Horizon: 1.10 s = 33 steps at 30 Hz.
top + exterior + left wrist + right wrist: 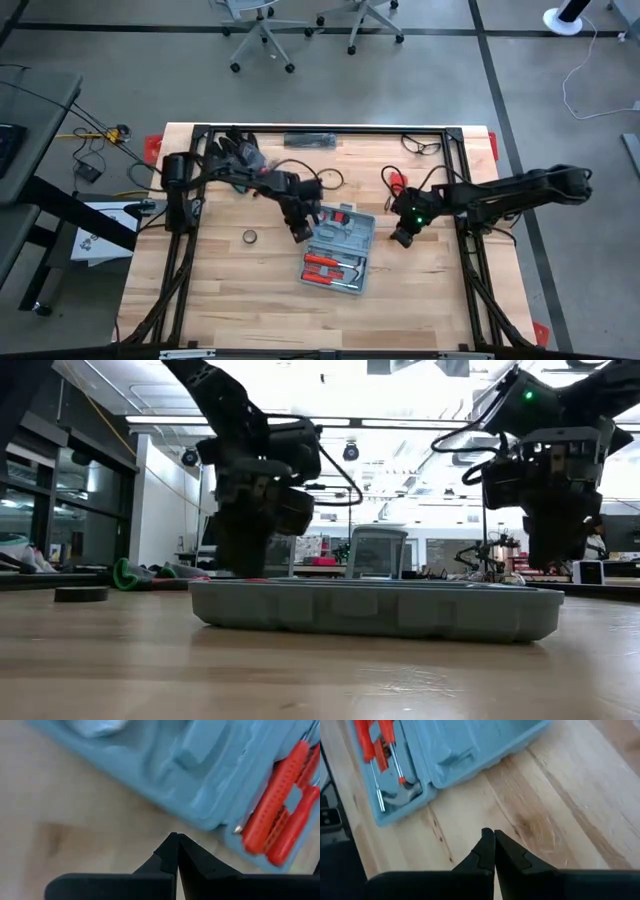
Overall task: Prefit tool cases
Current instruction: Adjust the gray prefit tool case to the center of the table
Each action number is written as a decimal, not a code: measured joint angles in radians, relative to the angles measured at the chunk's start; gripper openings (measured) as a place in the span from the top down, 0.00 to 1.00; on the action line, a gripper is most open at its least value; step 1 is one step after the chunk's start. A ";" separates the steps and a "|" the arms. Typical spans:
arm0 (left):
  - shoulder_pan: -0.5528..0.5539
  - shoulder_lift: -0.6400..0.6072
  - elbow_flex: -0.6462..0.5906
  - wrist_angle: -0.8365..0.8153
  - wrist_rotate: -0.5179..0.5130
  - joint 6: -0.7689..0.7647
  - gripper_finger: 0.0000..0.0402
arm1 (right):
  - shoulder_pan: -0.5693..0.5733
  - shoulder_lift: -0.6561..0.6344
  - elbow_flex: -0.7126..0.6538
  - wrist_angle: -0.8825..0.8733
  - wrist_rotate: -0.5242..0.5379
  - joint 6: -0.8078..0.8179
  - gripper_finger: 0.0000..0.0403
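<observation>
The blue-grey tool case (340,250) lies open on the wooden table, both halves flat. Red-handled tools (322,266) sit in its near half. My left gripper (300,233) is shut and slants down beside the case's left edge. In the left wrist view its tips (176,838) are over bare wood just short of the case's rim (200,822). My right gripper (403,238) is shut too. It hangs over bare wood off the case's right side (470,755), tips (490,834) apart from it. In the low view the case (375,608) hides my left fingertips.
A small dark tape roll (249,237) lies left of the case. Dark gloves (236,155) lie at the far left, and a black bar (310,139) and a cable loop (421,147) along the far edge. Bare wood stretches toward the near edge.
</observation>
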 joint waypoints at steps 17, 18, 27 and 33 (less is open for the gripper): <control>0.105 0.003 0.000 0.132 0.023 0.225 1.00 | -0.231 0.036 0.000 0.009 -0.080 -0.011 1.00; 0.122 0.003 0.000 0.129 0.021 0.256 1.00 | -0.231 0.036 0.000 0.010 -0.077 0.004 1.00; 0.219 0.003 0.001 0.048 0.053 0.381 1.00 | -0.102 0.038 0.000 0.047 -0.022 0.183 1.00; 0.210 0.007 0.001 0.050 0.059 0.376 1.00 | -0.049 0.132 0.000 0.133 -0.011 0.230 1.00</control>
